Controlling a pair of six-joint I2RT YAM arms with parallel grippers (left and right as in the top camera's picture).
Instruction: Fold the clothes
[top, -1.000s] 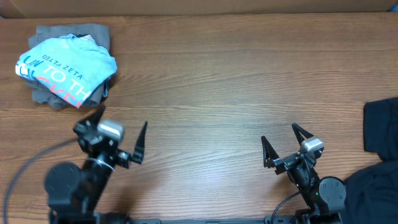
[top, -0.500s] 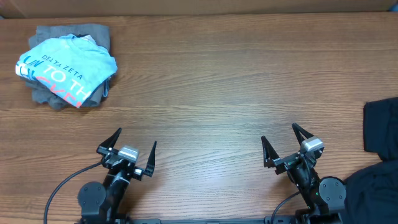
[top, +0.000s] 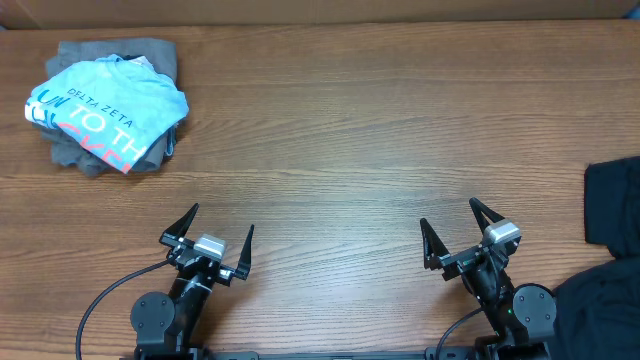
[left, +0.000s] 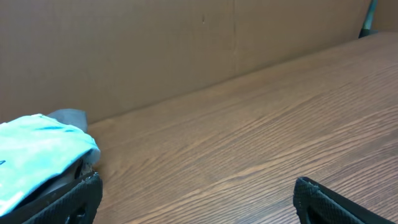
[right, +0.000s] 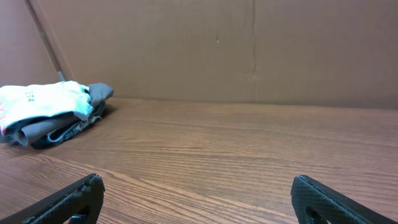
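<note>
Jaws wide, nothing held

The left gripper (top: 221, 220) and right gripper (top: 448, 212) sit over the table (top: 360, 130), both fully spread and empty. The light blue T-shirt (top: 108, 110) lies bunched on a grey piece (top: 150, 52), ahead and left of the left gripper, well apart. Dark garments (top: 612, 200) lie near the right gripper's right side

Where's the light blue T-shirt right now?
Overhead view: the light blue T-shirt lies bunched on a grey garment at the far left corner of the table, well ahead of the left gripper.
</note>
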